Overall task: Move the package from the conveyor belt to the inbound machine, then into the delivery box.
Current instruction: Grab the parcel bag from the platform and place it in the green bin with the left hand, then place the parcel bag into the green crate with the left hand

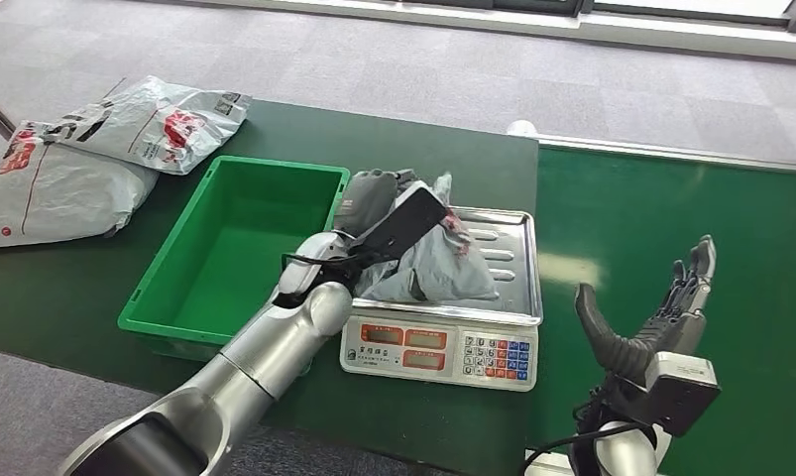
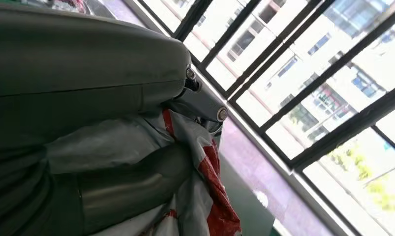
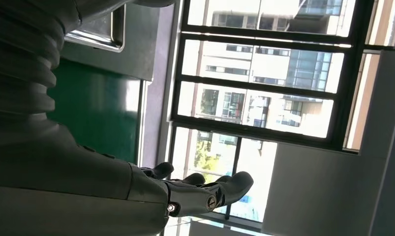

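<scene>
Right, my left hand [image 1: 379, 203] grips the grey package [image 1: 441, 260] on the scale [image 1: 512, 260], beside the green bin [image 1: 175, 307]; my right hand [image 1: 661, 312] hangs empty, fingers spread, over the belt [image 1: 651, 208].

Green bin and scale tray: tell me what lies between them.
In the head view, the left hand, gripping the grey package on the scale tray, and its silver wrist fill the gap beside the green bin.

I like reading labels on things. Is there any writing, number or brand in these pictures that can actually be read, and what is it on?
None can be read.
Scale: red displays and coloured keys, figures too small.
Grey package gripped by the left hand: red print, blurred.
Two white bags on the table: red and black print, illegible.
</scene>
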Controlling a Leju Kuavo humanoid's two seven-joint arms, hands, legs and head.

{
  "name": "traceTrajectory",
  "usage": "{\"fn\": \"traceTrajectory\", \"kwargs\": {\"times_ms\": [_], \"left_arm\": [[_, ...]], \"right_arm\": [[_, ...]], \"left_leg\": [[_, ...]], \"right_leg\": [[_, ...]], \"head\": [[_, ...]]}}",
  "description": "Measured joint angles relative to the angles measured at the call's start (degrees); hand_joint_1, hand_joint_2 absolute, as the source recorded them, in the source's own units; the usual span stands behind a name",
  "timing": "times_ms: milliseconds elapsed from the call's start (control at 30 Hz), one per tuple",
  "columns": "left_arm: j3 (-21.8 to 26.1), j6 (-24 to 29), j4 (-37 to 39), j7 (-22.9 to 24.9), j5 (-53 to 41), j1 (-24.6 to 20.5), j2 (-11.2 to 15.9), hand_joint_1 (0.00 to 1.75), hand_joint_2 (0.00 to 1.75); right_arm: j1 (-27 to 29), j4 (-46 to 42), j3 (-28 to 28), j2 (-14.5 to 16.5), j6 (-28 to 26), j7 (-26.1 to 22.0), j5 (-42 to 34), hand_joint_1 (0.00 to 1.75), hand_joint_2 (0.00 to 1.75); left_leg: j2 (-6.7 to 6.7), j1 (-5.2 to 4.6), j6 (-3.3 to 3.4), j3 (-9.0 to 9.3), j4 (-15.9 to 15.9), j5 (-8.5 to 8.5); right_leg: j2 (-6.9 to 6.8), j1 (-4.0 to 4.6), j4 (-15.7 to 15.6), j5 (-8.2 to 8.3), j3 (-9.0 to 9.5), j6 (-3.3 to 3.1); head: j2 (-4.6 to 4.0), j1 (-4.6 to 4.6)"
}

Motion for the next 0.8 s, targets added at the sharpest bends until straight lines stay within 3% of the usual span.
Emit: {"fn": "traceTrajectory", "kwargs": {"times_ms": [200, 400, 533, 800], "left_arm": [[14.37, 0.32, -14.59, -2.16, 0.09, 3.92, 5.37, 1.75, 1.75], [20.34, 1.42, -19.76, -2.62, 0.54, 6.67, 7.97, 1.75, 1.75], [24.39, 2.28, -20.82, -2.93, 1.80, 8.42, 10.14, 0.00, 1.75], [31.75, 1.66, -19.95, -1.97, -0.21, 12.62, 13.84, 0.00, 1.75]], "right_arm": [[3.80, -0.54, -0.73, -0.33, -1.10, -0.73, -1.73, 0.00, 1.75], [4.83, -1.26, -0.84, -0.33, -1.36, -0.56, -1.74, 0.00, 1.75], [5.70, -1.79, -0.87, -0.33, -1.33, -0.33, -1.52, 0.00, 1.75], [6.77, -2.56, -1.33, -0.33, 0.40, 0.60, -0.89, 0.00, 1.75]], "left_leg": [[0.10, 0.02, -0.02, 0.03, -0.07, 0.00], [0.01, 0.03, -0.04, -0.01, -0.07, 0.02], [0.06, 0.01, -0.04, 0.01, -0.06, 0.01], [0.11, 0.03, -0.05, 0.01, -0.07, 0.01]], "right_leg": [[0.09, 0.03, 0.00, -0.04, -0.05, -0.06], [0.02, 0.03, 0.00, -0.05, -0.01, -0.07], [0.06, 0.01, 0.00, -0.05, -0.02, -0.07], [0.10, 0.04, 0.00, -0.06, -0.07, -0.09]], "head": [[0.00, -0.01], [0.00, -0.01], [0.00, -0.02], [0.00, -0.02]]}}
